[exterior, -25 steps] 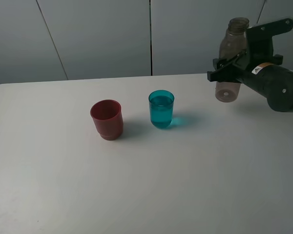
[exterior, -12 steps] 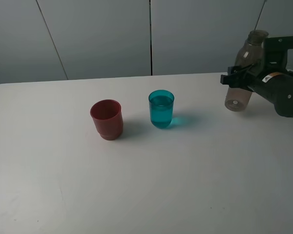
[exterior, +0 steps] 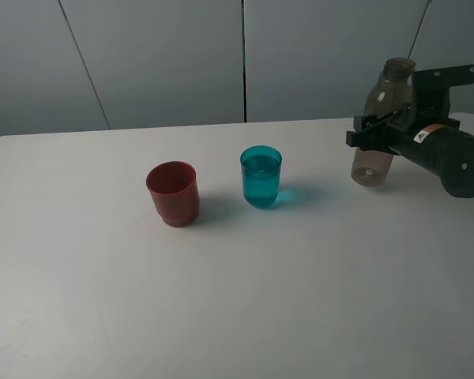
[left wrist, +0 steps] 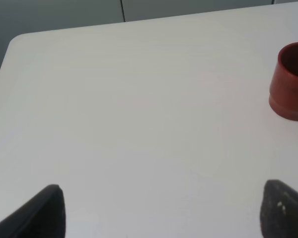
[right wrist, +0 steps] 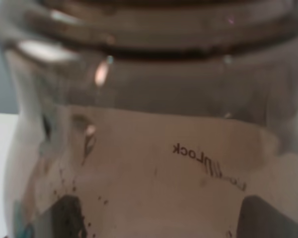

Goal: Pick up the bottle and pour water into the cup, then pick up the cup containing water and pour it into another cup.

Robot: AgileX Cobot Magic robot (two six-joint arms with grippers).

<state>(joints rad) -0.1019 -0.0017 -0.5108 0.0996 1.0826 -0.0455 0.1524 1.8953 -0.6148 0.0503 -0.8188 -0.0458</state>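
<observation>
My right gripper [exterior: 383, 130] is shut on the smoky grey-brown bottle [exterior: 377, 126] at the table's far right; the bottle stands nearly upright, its base close to the table. The bottle fills the right wrist view [right wrist: 149, 148]. The teal cup [exterior: 261, 176] stands mid-table and holds water. The dark red cup [exterior: 173, 193] stands to its left and also shows in the left wrist view [left wrist: 290, 82]. My left gripper [left wrist: 164, 208] is open and empty over bare table, well away from the red cup; it is out of the exterior view.
The white table [exterior: 221, 300] spreads around the cups. A grey panelled wall [exterior: 166, 55] runs behind the table's far edge.
My right gripper has carried the bottle to the right, away from the teal cup, then lowered it and shifted it slightly back left, bringing it nearly upright. The cups have not moved.
</observation>
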